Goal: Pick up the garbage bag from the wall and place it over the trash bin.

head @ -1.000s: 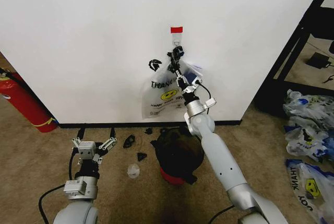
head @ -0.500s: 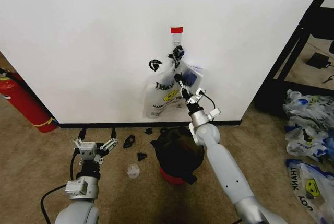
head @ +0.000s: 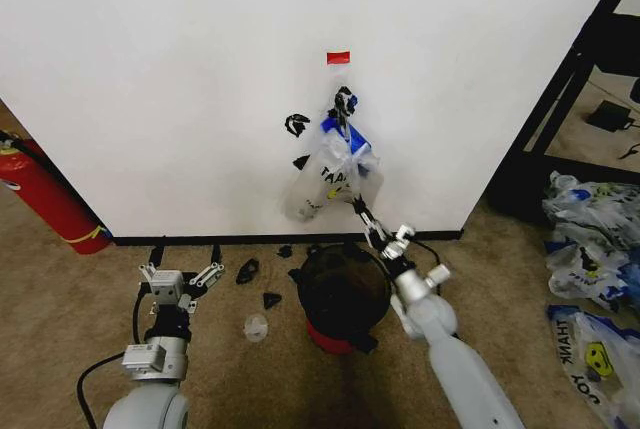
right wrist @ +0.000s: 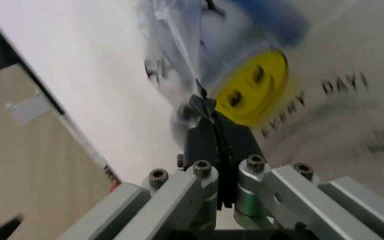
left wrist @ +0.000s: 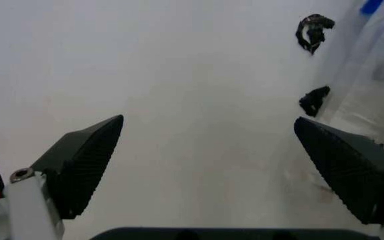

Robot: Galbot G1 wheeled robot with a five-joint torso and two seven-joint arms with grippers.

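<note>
Right end effector [head: 362, 211] is pinching the thin, clear, crinkly plastic garbage bag [head: 330, 174] hanging against the white wall [head: 180, 69]; limp and slippery, it seems best gripped by its blue handles. Left end effector [head: 181, 262] is hovering wide open.

The garbage bag [right wrist: 325, 95] reads "DAY!" beside a smiley.
</note>
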